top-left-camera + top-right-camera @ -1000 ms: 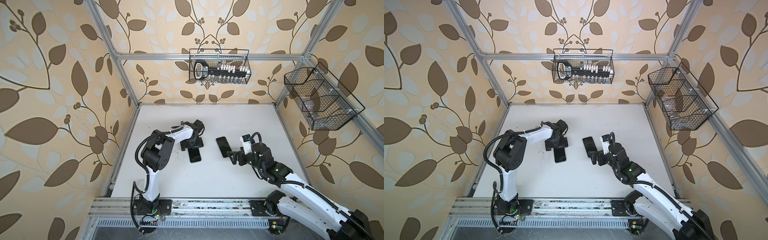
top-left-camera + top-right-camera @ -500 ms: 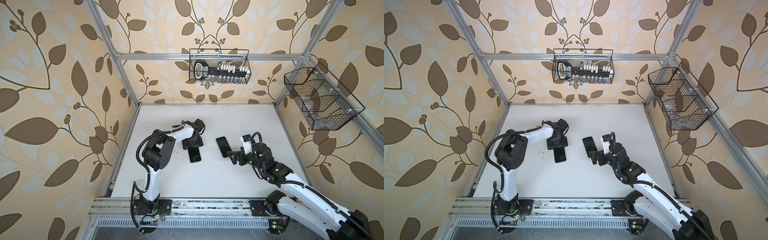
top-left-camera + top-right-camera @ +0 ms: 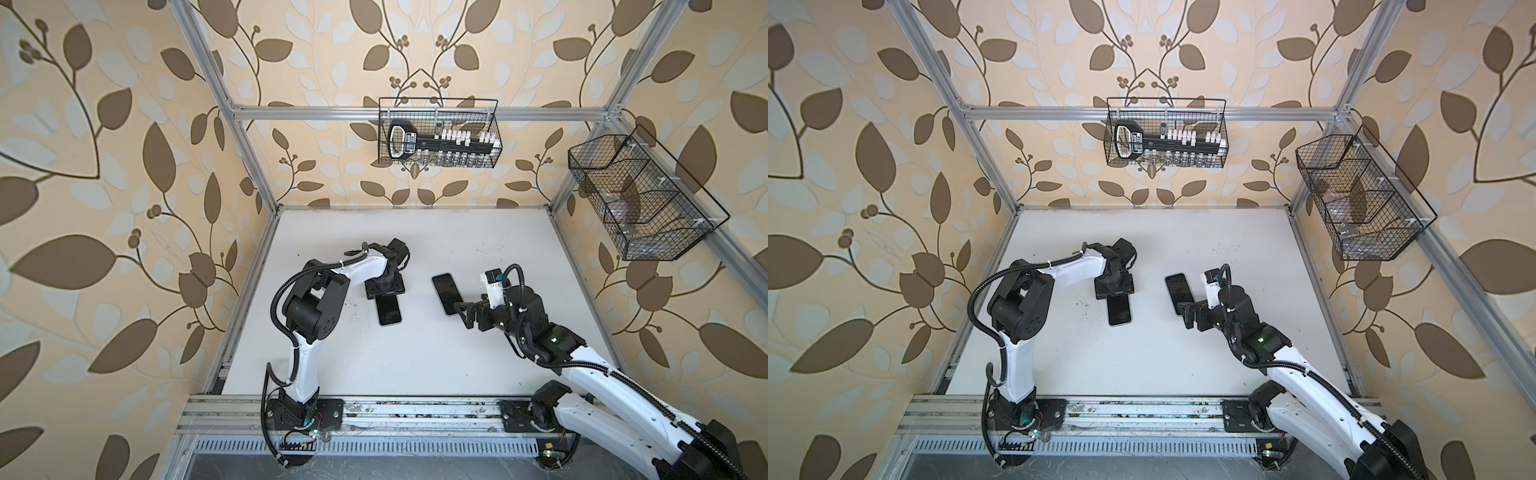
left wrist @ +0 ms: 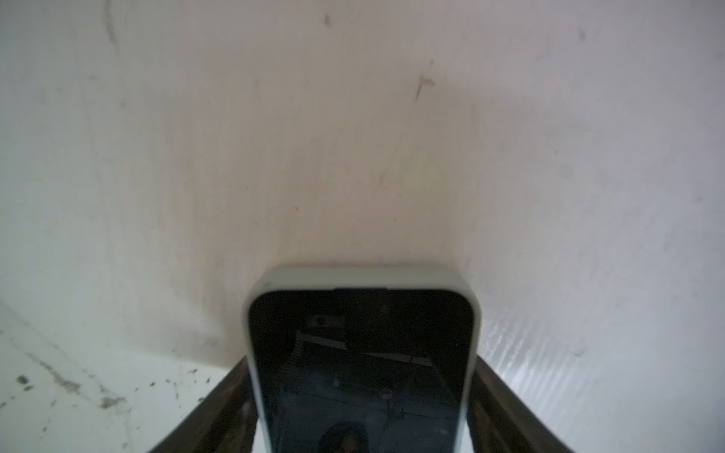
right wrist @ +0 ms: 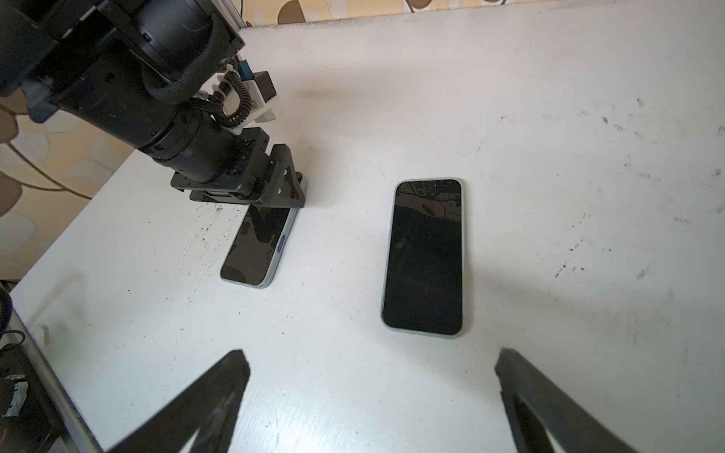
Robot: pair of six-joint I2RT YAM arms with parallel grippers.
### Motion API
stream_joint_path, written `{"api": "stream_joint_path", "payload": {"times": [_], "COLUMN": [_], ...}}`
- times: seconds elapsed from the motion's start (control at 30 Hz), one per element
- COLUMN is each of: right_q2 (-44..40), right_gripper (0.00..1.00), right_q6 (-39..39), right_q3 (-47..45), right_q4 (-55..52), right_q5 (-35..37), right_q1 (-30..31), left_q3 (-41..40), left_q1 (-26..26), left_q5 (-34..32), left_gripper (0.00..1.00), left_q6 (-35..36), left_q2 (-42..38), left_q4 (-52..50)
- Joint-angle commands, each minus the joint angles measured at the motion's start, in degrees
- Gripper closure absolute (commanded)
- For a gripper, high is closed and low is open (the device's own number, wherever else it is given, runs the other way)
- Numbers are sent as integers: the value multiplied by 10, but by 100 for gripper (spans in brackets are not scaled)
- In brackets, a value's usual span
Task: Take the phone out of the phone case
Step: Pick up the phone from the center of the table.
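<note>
The left tool (image 3: 384, 289) has drawn its jaws in beside the pale grey phone case (image 4: 365, 276), which lies flat on the white worktop (image 3: 415, 365) with the black-screened phone (image 4: 361, 353) seated inside; a firm clamp cannot be confirmed. The right tool (image 5: 372, 357) hangs with jaws wide apart, so extraction has not begun.

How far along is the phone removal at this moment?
Done: nothing; the phone sits inside its pale case, flat on the table. In hand: the left pincer straddles the case's sides; a firm grip is unclear. The right pincer hangs open near a second phone. Left: pulling phone and case apart.
</note>
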Motion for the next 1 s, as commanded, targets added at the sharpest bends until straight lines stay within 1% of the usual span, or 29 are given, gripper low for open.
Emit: {"api": "stream_joint_path", "payload": {"times": [0.0,0.17,0.27,0.53,0.67,0.77,0.97], "right_q2": [-6,-6,-5,5,11,15,30], "right_gripper": [0,0,0,0,0,0,0], "right_q6": [-4,-4,-3,-1,1,2,3], "right_q3": [-4,0,4,14,15,15,15], "right_q4": [-2,-4,-6,-3,-1,2,11], "right_q5": [-8,-19,-30,-66,-67,-71,-78], "right_q1": [-3,-2,-1,4,8,10,23], "left_q3": [-17,-10,2,23,25,21,21], "left_q1": [-4,-4,-4,-4,-4,-4,-4], "left_q5": [-2,-8,-8,-8,-10,-13,-14], "left_gripper": [32,33,36,37,38,41,41], "left_q6": [4,7,10,12,11,12,14], "left_q2": [-14,-30,-39,-59,-71,-80,-70], "left_q4": [-22,-33,-46,-70,-75,-70,-70]}}
